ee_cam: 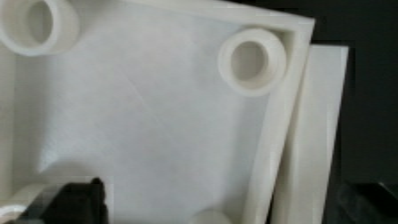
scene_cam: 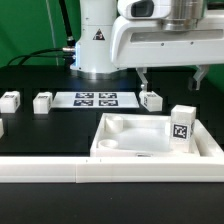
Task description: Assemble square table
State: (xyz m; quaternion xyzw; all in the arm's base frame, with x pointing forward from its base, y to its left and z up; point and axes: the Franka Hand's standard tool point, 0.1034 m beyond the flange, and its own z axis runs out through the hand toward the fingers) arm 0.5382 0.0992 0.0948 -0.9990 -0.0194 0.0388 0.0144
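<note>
The square table top (scene_cam: 140, 138) is a large white rimmed slab lying near the front, toward the exterior view's right. An upright white leg with a black-and-white tag (scene_cam: 182, 126) stands at its right corner. Loose white legs lie on the black table: one behind the slab (scene_cam: 152, 100), two at the left (scene_cam: 42, 102) (scene_cam: 10, 100), and one cut off at the left edge (scene_cam: 1, 128). My gripper (scene_cam: 172, 78) hangs open and empty above the slab. The wrist view shows the slab (ee_cam: 143, 130) with two round sockets (ee_cam: 254, 60) (ee_cam: 36, 25) and two dark fingertips (ee_cam: 75, 200).
The marker board (scene_cam: 95, 99) lies flat at the back centre. A long white border wall (scene_cam: 90, 172) runs along the front edge. The robot base (scene_cam: 95, 40) stands behind the marker board. Black table shows beside the slab's rim (ee_cam: 365, 120).
</note>
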